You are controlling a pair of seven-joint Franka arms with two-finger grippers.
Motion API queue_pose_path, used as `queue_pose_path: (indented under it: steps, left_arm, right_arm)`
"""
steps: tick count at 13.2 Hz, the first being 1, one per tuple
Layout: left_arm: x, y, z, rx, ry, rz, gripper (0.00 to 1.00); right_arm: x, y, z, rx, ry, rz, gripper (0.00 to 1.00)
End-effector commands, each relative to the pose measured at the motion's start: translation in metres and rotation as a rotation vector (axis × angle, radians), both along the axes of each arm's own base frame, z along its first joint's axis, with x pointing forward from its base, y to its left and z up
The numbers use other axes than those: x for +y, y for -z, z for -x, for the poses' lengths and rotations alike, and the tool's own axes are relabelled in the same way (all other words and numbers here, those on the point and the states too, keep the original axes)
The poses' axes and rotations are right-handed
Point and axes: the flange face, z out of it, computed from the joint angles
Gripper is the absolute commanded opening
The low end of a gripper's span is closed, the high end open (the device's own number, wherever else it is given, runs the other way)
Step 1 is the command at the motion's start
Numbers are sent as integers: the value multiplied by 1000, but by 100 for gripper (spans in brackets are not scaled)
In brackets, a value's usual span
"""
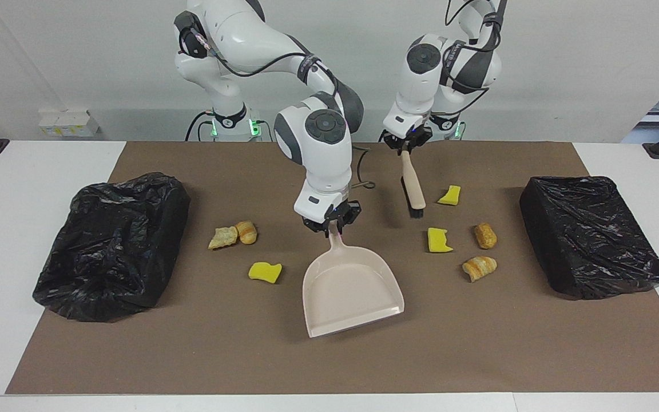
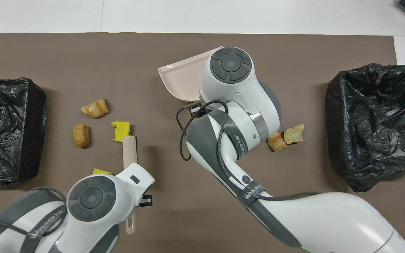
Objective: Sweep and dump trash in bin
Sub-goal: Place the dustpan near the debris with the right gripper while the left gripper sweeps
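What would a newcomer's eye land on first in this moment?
Mid-table, the right gripper is shut on the handle of the beige dustpan, and beside it the left gripper holds a brush hanging bristles-down. Yellow and golden-brown scraps lie scattered on the brown mat, and a black-lined bin stands at each end of it.
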Motion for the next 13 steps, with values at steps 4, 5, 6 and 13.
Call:
queue_pose_path:
  steps: [4,5,6,13]
  left_arm:
    - [110,-2,-85,-57,-75,-30,0]
    - [126,-3,-100,-63,-83,-25,0]
    - [146,-4,-113,-74,-83,-14,0]
    - [226,39,-142,-57,85,-30,0]
  right_arm:
    - [-15,2,38,92,-606,30,0]
    - [-15,4,43,97,-710,37,0]
    - [-18,7,47,107,-780,50,0]
    - [-24,28,87,177,-1120,99,0]
